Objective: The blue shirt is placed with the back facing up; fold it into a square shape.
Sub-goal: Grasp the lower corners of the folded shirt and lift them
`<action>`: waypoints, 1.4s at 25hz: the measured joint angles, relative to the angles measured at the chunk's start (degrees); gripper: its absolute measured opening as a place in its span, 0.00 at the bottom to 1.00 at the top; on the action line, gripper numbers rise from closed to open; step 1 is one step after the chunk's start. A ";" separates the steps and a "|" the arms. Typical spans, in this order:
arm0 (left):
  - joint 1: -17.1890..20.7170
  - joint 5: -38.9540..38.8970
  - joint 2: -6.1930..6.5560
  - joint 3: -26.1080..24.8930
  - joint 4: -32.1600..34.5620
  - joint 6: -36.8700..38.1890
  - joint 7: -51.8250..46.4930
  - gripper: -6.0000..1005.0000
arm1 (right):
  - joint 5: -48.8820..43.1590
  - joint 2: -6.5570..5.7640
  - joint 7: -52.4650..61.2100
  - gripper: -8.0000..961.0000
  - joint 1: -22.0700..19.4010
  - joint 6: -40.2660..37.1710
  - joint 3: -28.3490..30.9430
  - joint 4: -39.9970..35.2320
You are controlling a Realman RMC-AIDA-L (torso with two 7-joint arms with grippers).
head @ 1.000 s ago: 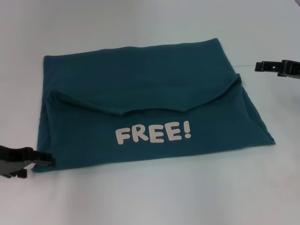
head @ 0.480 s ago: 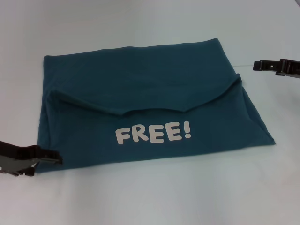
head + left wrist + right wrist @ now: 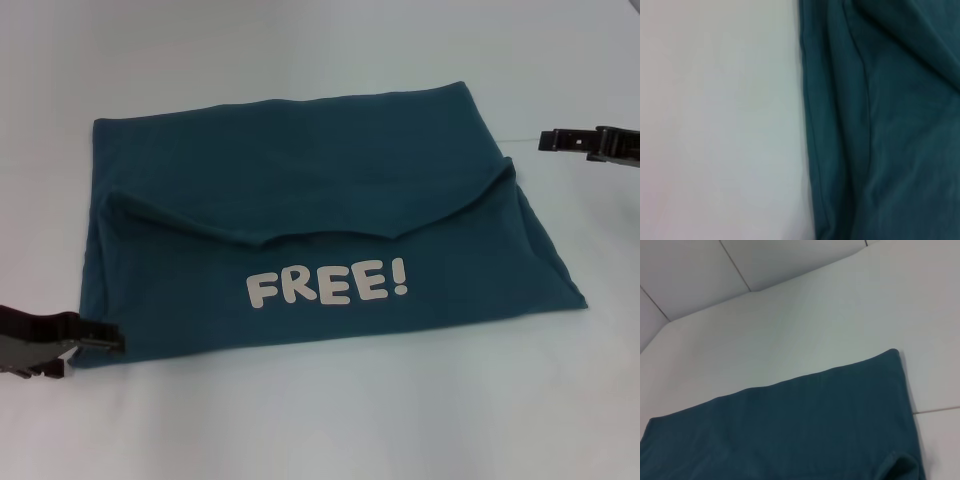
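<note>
Head view: blue shirt (image 3: 310,220) spread partly folded on the white table (image 3: 320,60), "FREE!" lettering (image 3: 328,283) facing up on the near panel. Left gripper (image 3: 105,340) low at the shirt's near left corner, tips at the cloth; open, not gripping. Right gripper (image 3: 550,140) off the far right edge, apart from the cloth; state unclear.

Left wrist view: shirt hem beside bare table.

Right wrist view: far shirt corner flat on table.

Only the ends of the two arms show, both in the head view. The left tool (image 3: 95,338) is matte black, flat and angular, tapering to slim stepped tips. The right tool (image 3: 560,139) is also black, a narrow bar with small notches along its length.
</note>
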 joint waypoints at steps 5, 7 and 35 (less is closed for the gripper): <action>-0.09 0.00 -0.12 0.11 -0.61 -0.79 -0.02 0.93 | 0.00 0.05 -0.04 0.96 0.07 -0.02 -0.03 0.00; -0.12 0.01 -0.13 0.12 -0.87 -1.26 -0.03 0.93 | 0.00 0.07 -0.09 0.96 0.07 -0.07 -0.03 -0.01; -3.55 -0.60 -0.85 1.96 -4.24 -4.32 2.78 0.87 | 0.35 0.29 -0.08 0.95 -0.30 -0.12 0.15 -0.17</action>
